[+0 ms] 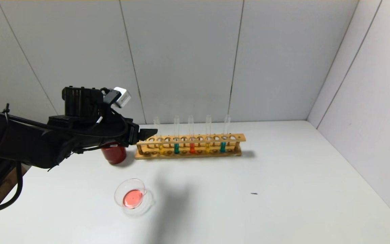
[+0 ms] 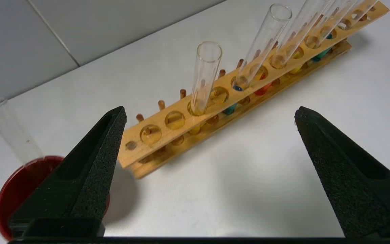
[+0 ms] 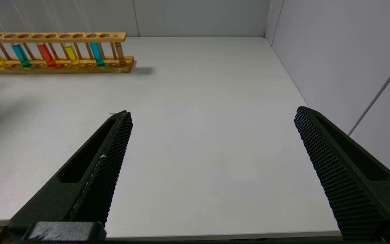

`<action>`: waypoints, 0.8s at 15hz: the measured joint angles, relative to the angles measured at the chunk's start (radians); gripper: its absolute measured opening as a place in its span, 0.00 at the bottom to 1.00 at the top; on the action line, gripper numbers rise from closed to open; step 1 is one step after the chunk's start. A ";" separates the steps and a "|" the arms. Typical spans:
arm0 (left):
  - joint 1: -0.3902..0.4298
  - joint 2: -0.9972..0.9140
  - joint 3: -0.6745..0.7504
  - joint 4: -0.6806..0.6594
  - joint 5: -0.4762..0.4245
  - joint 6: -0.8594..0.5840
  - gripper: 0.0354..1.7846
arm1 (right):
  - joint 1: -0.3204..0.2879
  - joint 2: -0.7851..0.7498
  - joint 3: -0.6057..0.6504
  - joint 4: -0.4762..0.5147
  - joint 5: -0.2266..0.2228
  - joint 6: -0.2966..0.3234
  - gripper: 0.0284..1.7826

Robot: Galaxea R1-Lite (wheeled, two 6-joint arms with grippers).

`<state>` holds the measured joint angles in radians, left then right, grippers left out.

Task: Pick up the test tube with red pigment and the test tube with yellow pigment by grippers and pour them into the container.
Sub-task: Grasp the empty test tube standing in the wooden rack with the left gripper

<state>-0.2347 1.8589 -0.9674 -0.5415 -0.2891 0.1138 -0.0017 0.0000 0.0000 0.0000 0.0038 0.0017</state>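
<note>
Nearest the robot, the container [image 1: 134, 197] sat on the white table [image 1: 283, 189], a low clear dish already holding a shallow pool of pinkish-red liquid. Beyond it, the left gripper [image 2: 208, 112] hovered above the table with its jaws spread wide and nothing between them, level with the left end of the wooden rack [image 1: 190, 146] and just above the dark red cup [image 1: 114, 154], from which an empty clear tube [image 2: 7, 127] leaned. The right gripper [image 3: 212, 115] was out of the head view; its own camera showed its jaws released and empty, high over the table's near right part, well apart from the rack. Farther back, the rack held five tubes in a row: from its left end yellow, teal, the test tube with red pigment [image 1: 191, 135] in the middle, then yellow and teal. The test tube with yellow pigment [image 1: 157, 137] nearest the left gripper looked like the likeliest next pick. The risks appeared to lie in the close spacing: wide-open fingers sweeping in from the side could knock the neighbouring teal tube or shove the light rack, and a grip set too high on smooth glass could let the tube slip or tilt, spilling before it reached the dish.
</note>
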 joint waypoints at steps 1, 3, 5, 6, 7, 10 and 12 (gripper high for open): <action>-0.002 0.023 -0.007 -0.028 0.001 0.001 0.98 | 0.000 0.000 0.000 0.000 0.000 0.000 0.98; -0.005 0.077 -0.038 -0.070 0.003 -0.008 0.98 | 0.000 0.000 0.000 0.000 0.000 0.000 0.98; -0.006 0.128 -0.087 -0.071 0.003 -0.046 0.98 | 0.000 0.000 0.000 0.000 0.000 0.000 0.98; -0.006 0.153 -0.110 -0.069 0.003 -0.061 0.98 | 0.000 0.000 0.000 0.000 0.000 0.000 0.98; -0.006 0.177 -0.129 -0.069 0.003 -0.068 0.98 | 0.000 0.000 0.000 0.000 0.000 0.000 0.98; -0.005 0.227 -0.167 -0.069 0.004 -0.077 0.98 | 0.000 0.000 0.000 0.000 0.000 0.000 0.98; -0.005 0.251 -0.188 -0.069 0.004 -0.081 0.98 | 0.000 0.000 0.000 0.000 0.000 0.000 0.98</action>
<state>-0.2396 2.1100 -1.1551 -0.6100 -0.2851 0.0330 -0.0017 0.0000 0.0000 0.0000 0.0043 0.0013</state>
